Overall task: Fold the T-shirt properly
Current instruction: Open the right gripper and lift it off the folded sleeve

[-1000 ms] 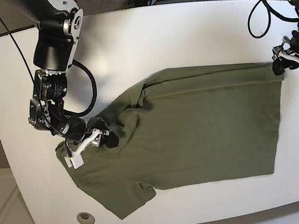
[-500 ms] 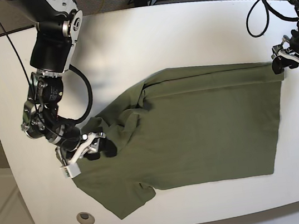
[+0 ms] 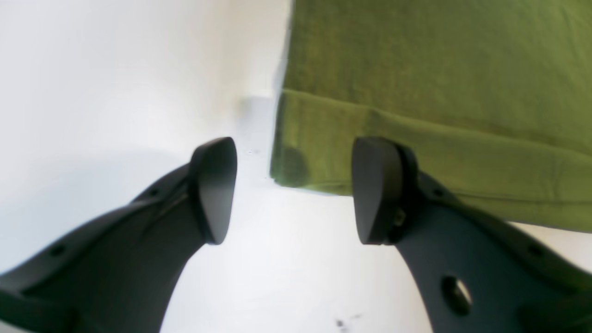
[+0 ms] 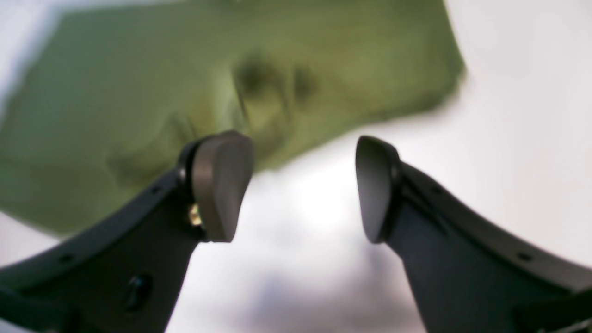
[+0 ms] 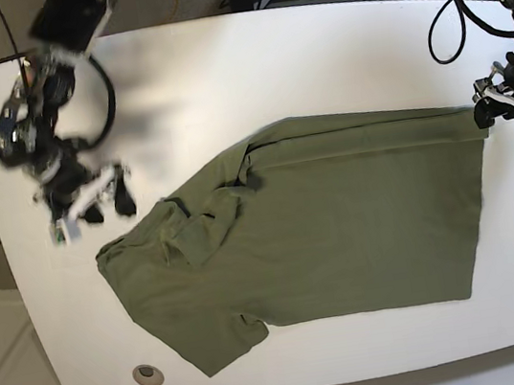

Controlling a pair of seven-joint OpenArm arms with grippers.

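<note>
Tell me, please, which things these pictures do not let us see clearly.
- Base view: right claw smeared by motion; its opening is unreadable there.
- Right wrist view: T-shirt out of focus, so its folds are unclear.
- Left wrist view: T-shirt cut off by the top and right edges.
- Base view: left claw too small to judge.

the right gripper (image 5: 89, 200) has let go of the t-shirt (image 5: 340, 228) and lifted away, jaws apart.

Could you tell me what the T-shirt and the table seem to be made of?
T-shirt: soft olive knit, likely cotton; matte, with a stitched hem and wrinkles at the sleeve. Table: hard white top, perhaps laminate or painted board; smooth with a faint sheen.
</note>
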